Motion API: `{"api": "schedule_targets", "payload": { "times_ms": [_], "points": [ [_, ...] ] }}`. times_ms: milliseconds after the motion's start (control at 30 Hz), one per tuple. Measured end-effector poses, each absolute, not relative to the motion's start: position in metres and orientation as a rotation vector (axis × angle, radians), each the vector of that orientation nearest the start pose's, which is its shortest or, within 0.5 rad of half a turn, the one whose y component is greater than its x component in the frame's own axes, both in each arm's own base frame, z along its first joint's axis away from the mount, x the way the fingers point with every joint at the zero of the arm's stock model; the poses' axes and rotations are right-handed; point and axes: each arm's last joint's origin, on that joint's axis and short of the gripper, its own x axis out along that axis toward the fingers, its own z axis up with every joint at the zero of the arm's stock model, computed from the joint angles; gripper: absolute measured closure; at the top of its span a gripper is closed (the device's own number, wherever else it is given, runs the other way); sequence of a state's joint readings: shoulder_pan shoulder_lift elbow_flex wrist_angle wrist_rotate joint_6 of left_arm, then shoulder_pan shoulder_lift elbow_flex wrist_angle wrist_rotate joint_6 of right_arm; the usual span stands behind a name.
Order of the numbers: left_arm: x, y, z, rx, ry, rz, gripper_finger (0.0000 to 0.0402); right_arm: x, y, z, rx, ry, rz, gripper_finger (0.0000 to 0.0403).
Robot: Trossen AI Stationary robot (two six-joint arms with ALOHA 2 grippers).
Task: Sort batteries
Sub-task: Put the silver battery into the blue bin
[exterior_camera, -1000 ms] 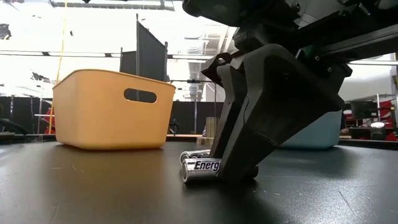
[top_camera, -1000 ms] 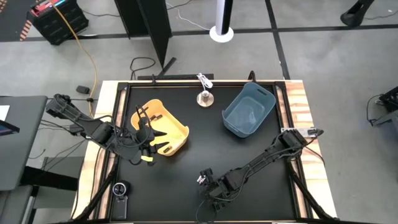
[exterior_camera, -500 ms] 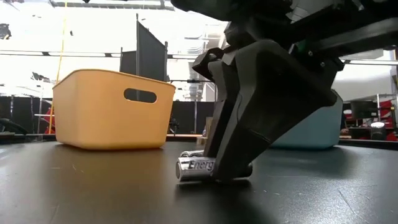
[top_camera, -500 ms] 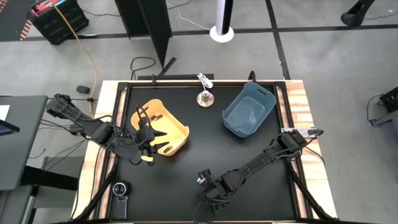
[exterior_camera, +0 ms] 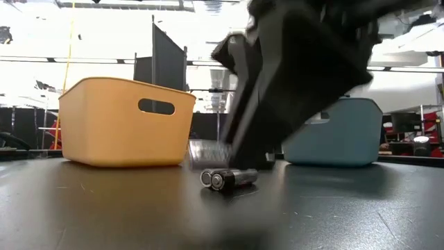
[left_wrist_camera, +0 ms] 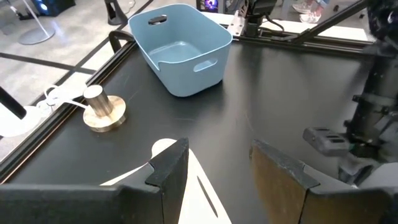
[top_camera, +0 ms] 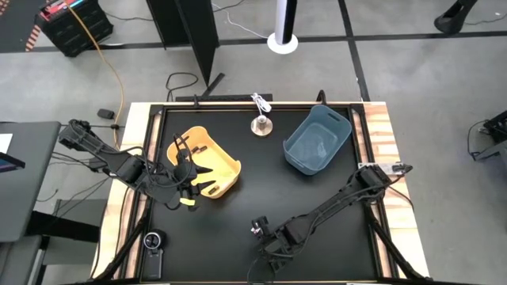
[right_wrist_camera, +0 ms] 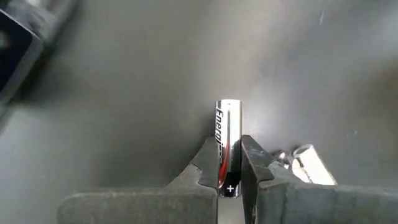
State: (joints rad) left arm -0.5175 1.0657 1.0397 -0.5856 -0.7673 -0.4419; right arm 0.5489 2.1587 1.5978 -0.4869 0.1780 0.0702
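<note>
My right gripper [right_wrist_camera: 229,163] is shut on a silvery battery [right_wrist_camera: 227,134] with a red band and a printed label. It hovers over the near middle of the table [top_camera: 264,234]. In the low view this battery shows as a silvery blur [exterior_camera: 207,148] above the table. Two more batteries [exterior_camera: 229,178] lie on their sides on the black table top below it, and also show beside my fingers [right_wrist_camera: 306,163]. My left gripper [left_wrist_camera: 217,163] is open and waits above the yellow bin [top_camera: 207,162]. The blue bin [top_camera: 317,140] stands far right. My right gripper pinches the battery between its two fingers at the plus end [right_wrist_camera: 229,184]. The fingers lie along the battery, and the rest of it sticks out forward past the fingertips [right_wrist_camera: 252,163]. They slant down from the table's right side. The battery is lifted clear of the table.
A round metal knob with a white cord [top_camera: 260,123] stands at the far edge between the bins. A round black device [top_camera: 154,241] sits on the near left rim. The table has a raised dark frame [top_camera: 238,107]. Open black surface lies between the bins and the near edge.
My right gripper slid the labelled battery a little toward the table's left, then rose with it. The battery, which lay on the table against the others, is now lifted clear. Two batteries stayed on the table.
</note>
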Motion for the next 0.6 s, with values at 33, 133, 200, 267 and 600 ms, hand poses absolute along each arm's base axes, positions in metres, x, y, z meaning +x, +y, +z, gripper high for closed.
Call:
{"api": "schedule_targets", "payload": {
  "times_ms": [33, 133, 200, 267, 600],
  "points": [
    [0.194, -0.087, 0.337, -0.063, 0.424, 0.342, 0.0237, 0.389, 0.233, 0.165, -0.308, 0.980, 0.305, 0.0370],
    [0.194, -0.087, 0.337, -0.063, 0.424, 0.342, 0.0237, 0.386, 0.234, 0.183, -0.309, 0.931, 0.315, 0.0370],
    [0.193, -0.087, 0.337, -0.063, 0.424, 0.342, 0.0237, 0.383, 0.233, 0.197, -0.318, 0.893, 0.303, 0.0370],
    [0.193, -0.087, 0.337, -0.062, 0.425, 0.342, 0.0237, 0.379, 0.233, 0.210, -0.335, 0.861, 0.299, 0.0370],
    [0.193, -0.087, 0.337, -0.062, 0.425, 0.342, 0.0237, 0.354, 0.203, 0.254, -0.366, 0.726, 0.161, 0.0370]
  ]
}}
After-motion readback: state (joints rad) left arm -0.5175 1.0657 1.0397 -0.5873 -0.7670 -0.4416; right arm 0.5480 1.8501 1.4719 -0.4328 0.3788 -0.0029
